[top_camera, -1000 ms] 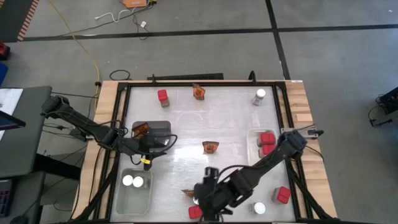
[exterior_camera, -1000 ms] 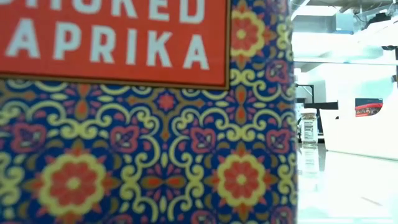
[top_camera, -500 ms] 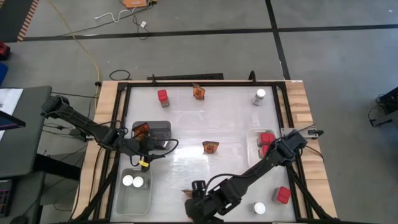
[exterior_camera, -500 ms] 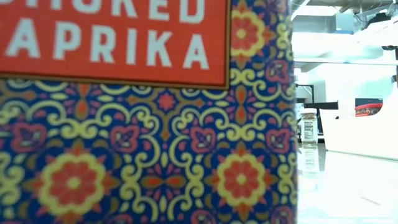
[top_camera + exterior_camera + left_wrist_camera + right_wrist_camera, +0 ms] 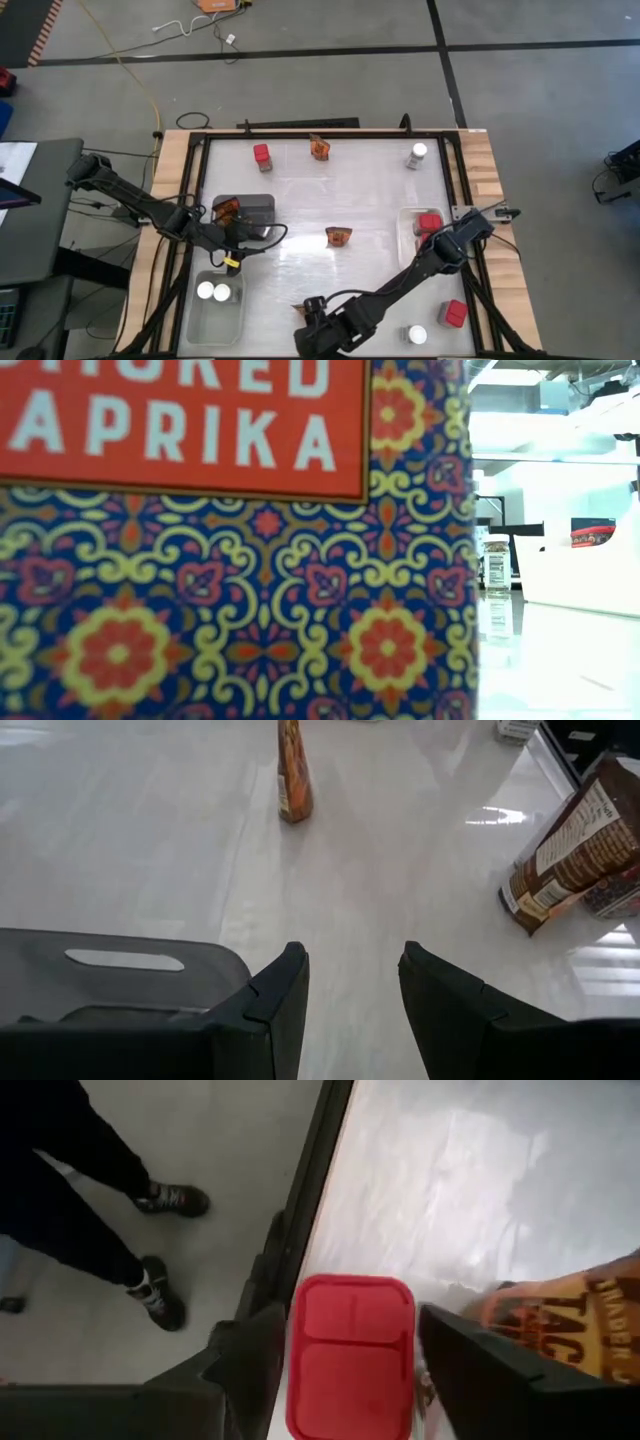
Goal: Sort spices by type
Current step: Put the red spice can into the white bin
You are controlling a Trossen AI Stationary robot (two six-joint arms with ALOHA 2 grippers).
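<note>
The right gripper [image 5: 350,1370] hangs at the near edge of the table, left of centre, with a red spice box [image 5: 352,1355] lying straight between its two parted fingers; neither finger looks to be pressing on the box, so I judge it bracketed, not gripped. The lid's long side runs along the fingers, so the short width faces the closing direction. A crinkled orange-brown taco packet [image 5: 575,1325] lies just beside the box, on its left as seen from above, close enough to be caught in the closing. The left gripper [image 5: 352,995] waits by the grey tray [image 5: 262,208] at the table's left, fingers apart and empty, well away from this box.
</note>
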